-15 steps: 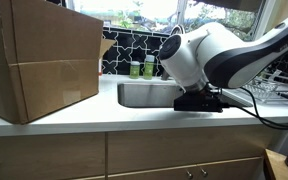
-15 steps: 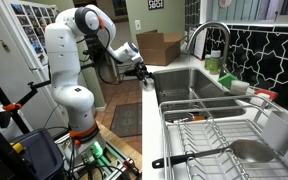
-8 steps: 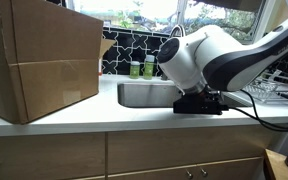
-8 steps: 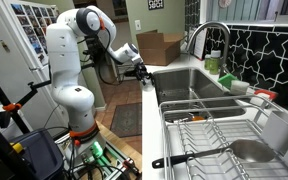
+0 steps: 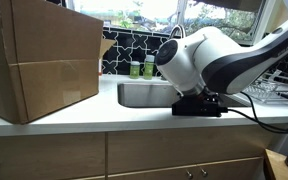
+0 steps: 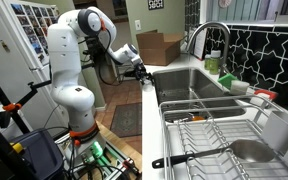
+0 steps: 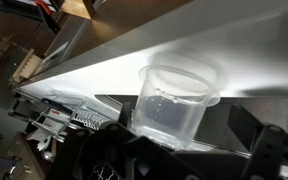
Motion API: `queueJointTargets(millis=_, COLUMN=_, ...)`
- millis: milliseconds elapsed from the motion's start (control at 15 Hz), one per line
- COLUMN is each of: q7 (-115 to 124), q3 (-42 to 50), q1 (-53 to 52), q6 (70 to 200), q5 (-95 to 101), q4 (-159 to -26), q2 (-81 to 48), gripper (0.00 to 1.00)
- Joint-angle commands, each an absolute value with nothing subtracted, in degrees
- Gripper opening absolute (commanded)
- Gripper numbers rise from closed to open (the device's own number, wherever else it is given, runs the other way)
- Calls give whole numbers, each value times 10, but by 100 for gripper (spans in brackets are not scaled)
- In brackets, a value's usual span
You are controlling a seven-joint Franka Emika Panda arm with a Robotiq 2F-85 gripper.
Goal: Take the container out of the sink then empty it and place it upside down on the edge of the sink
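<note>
Wrist housing (image 5: 196, 55) has drifted a little left along the sink (image 5: 144, 95) front rim. The end effector (image 5: 197, 104) went with it and sits at about the same height. Jaws seem to have parted off the container (image 7: 179, 100); exterior views too coarse to confirm

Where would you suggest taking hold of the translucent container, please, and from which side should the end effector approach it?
Grip the container across its smooth side wall, just short of the flared lip. Come from its narrower end, where the open end effector now straddles it: the round wall tapers that way, so the lip would likely stop it slipping out.
</note>
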State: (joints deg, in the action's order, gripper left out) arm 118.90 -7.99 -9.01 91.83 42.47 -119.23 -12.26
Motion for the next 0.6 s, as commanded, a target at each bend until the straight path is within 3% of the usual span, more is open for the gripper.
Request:
queueJointTargets(millis=0, q7=1178, q3=-81, q1=-98, q6=955, q5=426, q4=-1221, q2=-64, gripper=100)
queueJointTargets(millis=533, q7=984, q3=-67, q1=-74, q6=1121, q5=343, q4=-1284, q2=100, gripper=100)
